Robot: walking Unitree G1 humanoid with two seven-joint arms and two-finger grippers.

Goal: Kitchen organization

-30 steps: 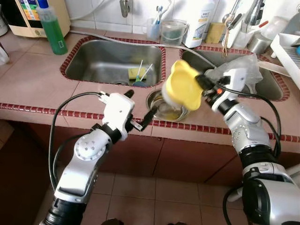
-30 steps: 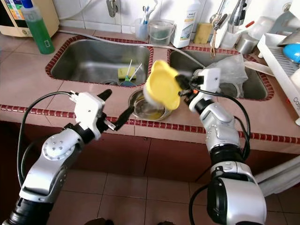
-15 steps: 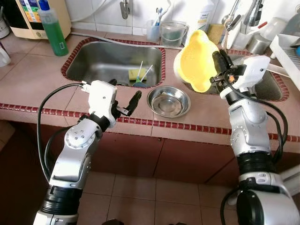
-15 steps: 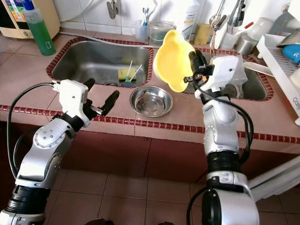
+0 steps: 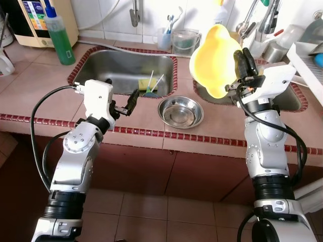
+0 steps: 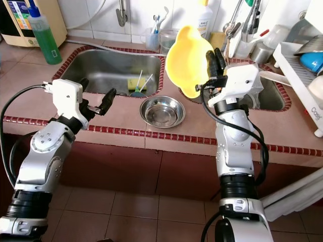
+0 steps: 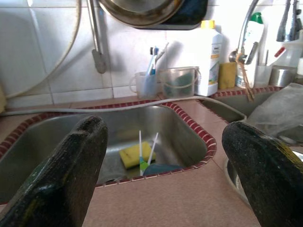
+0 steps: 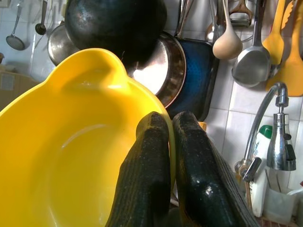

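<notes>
A glossy yellow plastic bowl point(image 5: 214, 60), rounded w/ small lug handles, is pinched by its rim in the right gripper point(image 8: 169, 142), fingers nearly closed, and held tilted above the right sink basin. A shiny round steel bowl point(image 5: 180, 112) sits on the matte pink tiled counter point(image 5: 35, 91) betw. the basins. The left gripper point(image 7: 165, 156) is spread wide, holding nothing, beside the left basin. Vs. 1 s ago, the yellow bowl has been lifted off the steel bowl and raised; the left gripper has been moved left, away from the steel bowl.

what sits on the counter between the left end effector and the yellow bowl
A steel bowl stands on the tiled counter between the open left end effector and the yellow bowl held up by the right end effector, in both eye views.
</notes>
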